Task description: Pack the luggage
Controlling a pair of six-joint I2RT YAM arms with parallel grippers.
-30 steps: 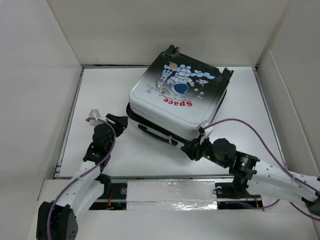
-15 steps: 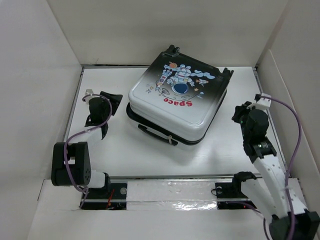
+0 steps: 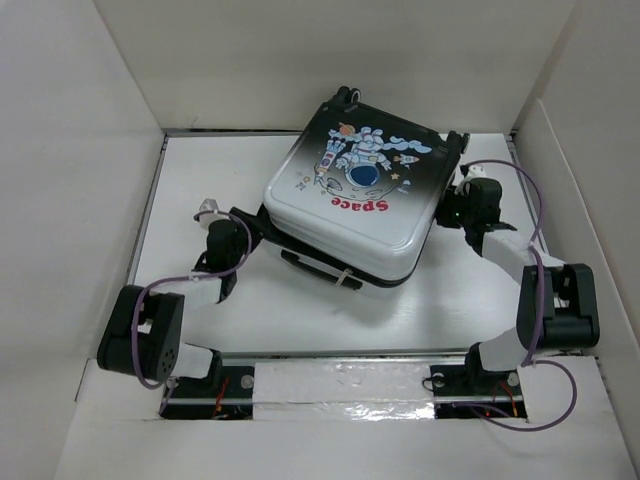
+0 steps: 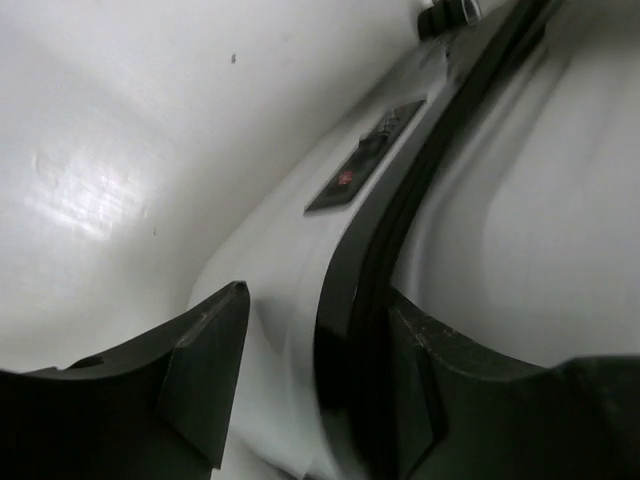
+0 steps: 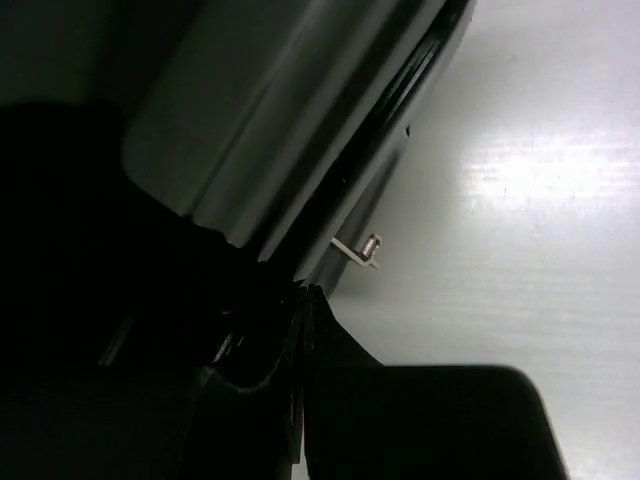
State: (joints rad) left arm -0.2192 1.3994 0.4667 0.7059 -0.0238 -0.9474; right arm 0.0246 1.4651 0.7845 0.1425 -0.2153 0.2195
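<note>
Left pincer (image 3: 243,222): it is open. Its two dark fingers (image 4: 205,370) stand apart and hold nothing tight.
What sits between those fingers: the white rim of the luggage (image 3: 355,200) and its black seam (image 4: 350,290). One finger is on each side of the rim.
Way from the left pincer to the case: the case lies to its right and a bit farther back. The pincer is right at the left corner of the case.
Right pincer (image 3: 458,205): it is pressed up close to the right side of the case, near a wheel corner. Its own camera is partly dark, but it is closed.
Small thing by the right pincer: a little metal zip pull (image 5: 370,245) sticks out from the seam, just beside it.
Where the luggage is: on the table (image 3: 200,170), in the middle and toward the far edge. It lies flat with the picture side up.
How it is turned: it sits crooked, with its wheels toward the far edge and its handle (image 3: 312,268) toward the near edge.
Lid: it looks down on the bottom half, but the seam may not be zipped.
Nearer arm: both are at the case, one on each side.
What the coming move turns on: I think it is the seam, which runs right past both pincers.
</note>
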